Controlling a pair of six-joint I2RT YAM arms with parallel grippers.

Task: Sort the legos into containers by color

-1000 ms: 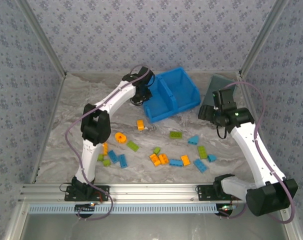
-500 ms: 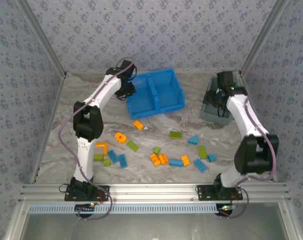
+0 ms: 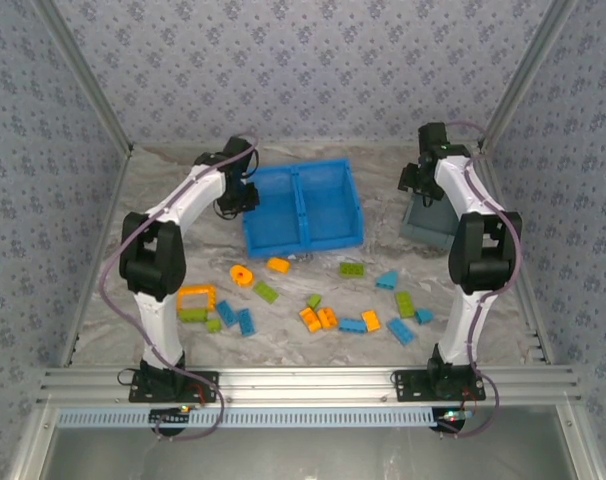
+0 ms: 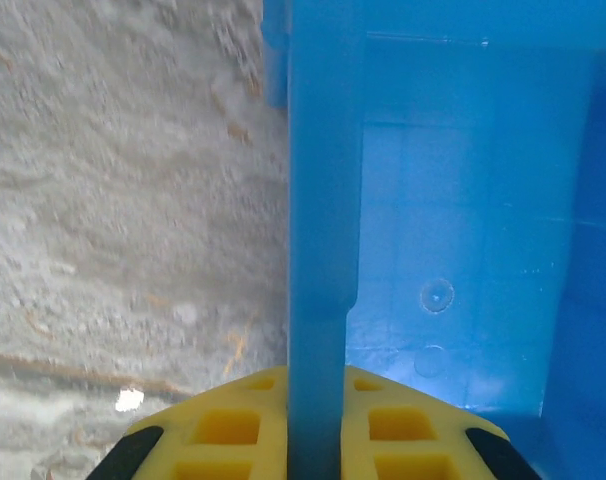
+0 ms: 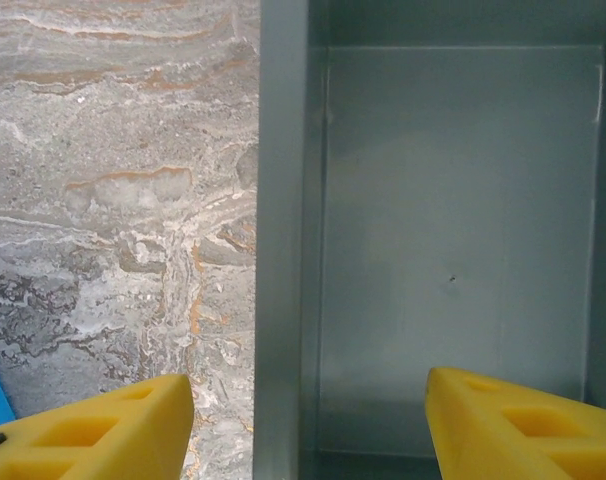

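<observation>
The sorting itself had not begun, as far as I could see. The marble table (image 3: pixel 283 350) carried every one of the legos (image 3: pixel 323 318), loose in a scatter across its near half. The blue bin (image 3: pixel 331 205) sat at the far middle with both compartments bare. The grey bin (image 3: pixel 428 222) off to its right was just as empty, its floor plain in the right wrist view. All the colours were left to do, and I judged the arms were busy with the containers, not the bricks.

The left gripper (image 3: pixel 241 195) was clenched on the blue bin's left wall. In the left wrist view the wall ran straight up between the yellow fingers (image 4: pixel 233 430), which pressed it from either side. The right gripper (image 3: pixel 423 180) hung at the grey bin's far left corner with its jaws spread wide. One finger was over the table and the other over the bin's inside, with the wall between them and touching neither.

Both grippers were well apart from the bricks. The orange frame (image 3: pixel 195 298) lay by the left arm's elbow, with the orange round piece (image 3: pixel 241 275) just beyond it. A green brick (image 3: pixel 352 268) and an orange brick (image 3: pixel 386 280) lay nearest the bins.
</observation>
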